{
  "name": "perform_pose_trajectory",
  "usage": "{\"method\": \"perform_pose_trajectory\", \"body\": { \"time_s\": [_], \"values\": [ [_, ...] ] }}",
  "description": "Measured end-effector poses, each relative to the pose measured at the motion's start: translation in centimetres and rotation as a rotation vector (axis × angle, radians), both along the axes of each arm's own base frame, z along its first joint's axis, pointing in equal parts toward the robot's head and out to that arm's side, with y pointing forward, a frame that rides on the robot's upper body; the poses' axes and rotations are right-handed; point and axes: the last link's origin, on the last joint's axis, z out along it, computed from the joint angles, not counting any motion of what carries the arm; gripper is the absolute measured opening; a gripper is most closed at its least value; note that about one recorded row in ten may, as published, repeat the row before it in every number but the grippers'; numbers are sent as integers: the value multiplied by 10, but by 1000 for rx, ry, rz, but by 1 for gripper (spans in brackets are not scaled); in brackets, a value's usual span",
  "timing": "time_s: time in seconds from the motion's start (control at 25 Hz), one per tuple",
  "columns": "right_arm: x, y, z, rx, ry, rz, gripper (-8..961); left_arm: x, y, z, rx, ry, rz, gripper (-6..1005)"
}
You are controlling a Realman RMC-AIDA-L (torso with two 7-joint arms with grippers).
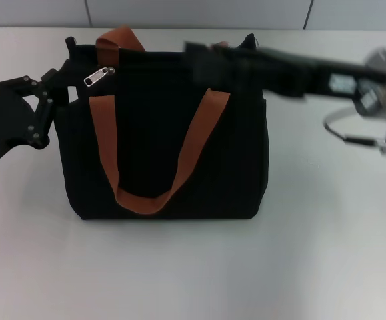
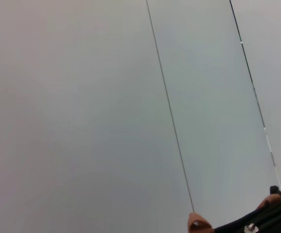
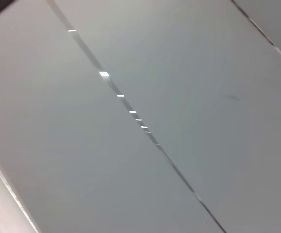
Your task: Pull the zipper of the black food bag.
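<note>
The black food bag (image 1: 159, 153) stands upright mid-table in the head view, one rust-brown handle (image 1: 196, 140) hanging down the front and the other rising above the top at the left. The silver zipper (image 1: 99, 76) sits at the bag's top left, pull tab dangling. My left gripper (image 1: 63, 80) is against the bag's upper left corner, just left of the zipper. My right arm reaches in from the right across the bag's top, blurred, and its gripper (image 1: 194, 52) is over the top edge near the middle. The left wrist view catches a corner of the bag (image 2: 271, 213), a handle tip (image 2: 198, 225) and a silver glint (image 2: 250, 227).
The bag rests on a pale grey table (image 1: 193, 267) with open surface in front and to both sides. A grey panelled wall (image 1: 199, 13) runs behind. The right wrist view holds mostly wall panels (image 3: 179, 97) and their seams.
</note>
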Motion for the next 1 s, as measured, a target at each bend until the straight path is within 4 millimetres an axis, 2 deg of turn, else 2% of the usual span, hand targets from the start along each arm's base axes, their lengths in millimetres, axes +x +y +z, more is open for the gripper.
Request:
{"method": "perform_pose_trajectory", "body": {
  "time_s": [0.12, 0.32, 0.4, 0.6, 1.0],
  "values": [
    [-22, 22, -4, -80, -68, -80, 754, 1, -1, 0, 4, -2, -7, 16],
    [-39, 38, -12, -156, -158, -165, 751, 4, 2, 3, 21, -18, -16, 16],
    [-47, 50, -26, -178, -306, -239, 749, 6, 4, 3, 26, -20, -24, 16],
    [-59, 56, -41, -193, -410, -258, 746, 8, 6, 2, 30, -16, -31, 16],
    [-64, 62, -57, -174, -492, -307, 740, 11, 7, 2, 33, -26, -46, 16]
  ]
}}
